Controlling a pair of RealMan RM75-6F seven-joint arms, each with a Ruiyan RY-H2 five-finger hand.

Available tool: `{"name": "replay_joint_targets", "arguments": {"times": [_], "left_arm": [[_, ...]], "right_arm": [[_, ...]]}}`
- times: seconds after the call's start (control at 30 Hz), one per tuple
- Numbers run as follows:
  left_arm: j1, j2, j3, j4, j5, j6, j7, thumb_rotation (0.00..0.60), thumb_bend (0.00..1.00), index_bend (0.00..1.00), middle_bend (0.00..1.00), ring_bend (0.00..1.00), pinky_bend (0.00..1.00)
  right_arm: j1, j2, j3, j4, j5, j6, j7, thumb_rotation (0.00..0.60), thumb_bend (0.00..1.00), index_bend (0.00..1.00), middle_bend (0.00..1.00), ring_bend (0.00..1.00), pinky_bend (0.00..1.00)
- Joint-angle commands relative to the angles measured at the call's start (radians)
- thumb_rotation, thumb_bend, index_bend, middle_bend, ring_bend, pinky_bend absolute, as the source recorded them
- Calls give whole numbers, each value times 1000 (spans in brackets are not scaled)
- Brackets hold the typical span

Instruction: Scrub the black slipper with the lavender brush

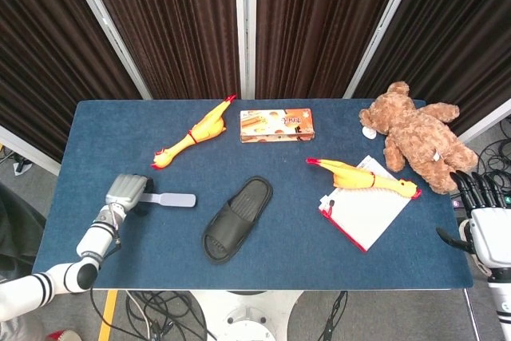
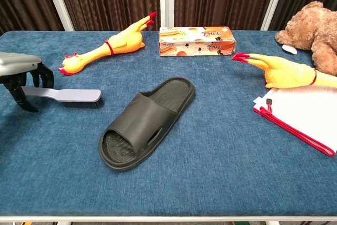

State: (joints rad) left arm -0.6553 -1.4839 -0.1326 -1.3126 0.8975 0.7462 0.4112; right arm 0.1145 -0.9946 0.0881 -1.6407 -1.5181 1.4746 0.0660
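The left hand is over the handle end of the lavender brush, with its dark fingers curled down around the handle, but I cannot tell if they already grip it. The brush lies flat on the blue table, to the left of the black slipper, which lies sole down near the middle. The right hand is at the right table edge, holding nothing, fingers spread apart.

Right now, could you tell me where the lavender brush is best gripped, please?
By its flat handle, from above. The lavender brush lies bristles down, handle pointing left toward the left robot hand, whose fingers already straddle the handle's end. The bristled head faces the black slipper.
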Motion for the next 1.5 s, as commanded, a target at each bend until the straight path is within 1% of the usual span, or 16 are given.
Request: {"name": "replay_joint_targets", "arguments": {"times": [0.03,0.1,0.23,0.47,0.7,0.8,0.9,0.97,1.07,1.13,1.17,1.23,1.37,1.5], "left_arm": [[-12,2,10,-6,-13,-9,9,600,76,492,498,393,468],[-20,6,18,-13,-23,-15,16,600,80,495,504,405,470],[-29,15,32,-34,-38,-19,22,600,105,518,553,454,500],[-46,19,56,-42,-67,-46,11,600,200,607,669,561,592],[-54,17,71,-51,-81,-46,-9,600,276,693,759,637,666],[-54,17,72,-59,-81,-42,-24,600,314,752,809,680,697],[-50,11,69,-56,-67,-33,-50,600,376,816,866,731,738],[-45,9,62,-59,-56,-31,-80,600,398,860,898,762,791],[-26,9,42,-63,-14,-14,-152,600,405,935,949,815,910],[-3,1,28,-53,40,36,-202,600,405,981,982,856,982],[11,-5,22,-45,76,70,-232,600,404,995,994,881,998],[31,-8,15,-35,132,115,-283,600,412,1000,1000,924,1000],[72,10,7,-40,258,199,-426,600,480,1000,1000,975,1000],[115,30,30,-51,415,318,-549,600,517,1000,1000,989,1000]], "right_arm": [[-1,0,-1,1,1,0,1,600,51,0,69,0,1],[-1,0,-2,1,1,-1,2,600,51,0,69,0,1],[-1,-1,-3,1,2,-4,3,600,51,0,69,0,1],[-6,-2,-6,-2,5,0,-2,600,51,0,70,0,1],[-14,2,-5,-8,6,12,-4,600,52,0,71,0,2],[-17,2,-6,-9,8,14,-4,600,52,0,72,0,2],[-21,3,-6,-8,8,19,1,600,52,0,71,0,2],[-23,3,-6,-6,10,21,4,600,51,0,72,0,3],[-22,3,-5,-5,10,19,4,600,51,0,72,0,3],[-18,3,-5,-7,6,15,2,600,51,0,72,0,3],[-14,3,-5,-8,1,12,1,600,51,0,72,0,3],[-7,5,-6,-10,-8,4,-4,600,51,0,73,0,3],[31,14,-15,-25,-46,-48,-27,600,52,0,76,0,3],[121,31,-19,-69,-114,-159,-20,600,51,0,87,0,3]]}}
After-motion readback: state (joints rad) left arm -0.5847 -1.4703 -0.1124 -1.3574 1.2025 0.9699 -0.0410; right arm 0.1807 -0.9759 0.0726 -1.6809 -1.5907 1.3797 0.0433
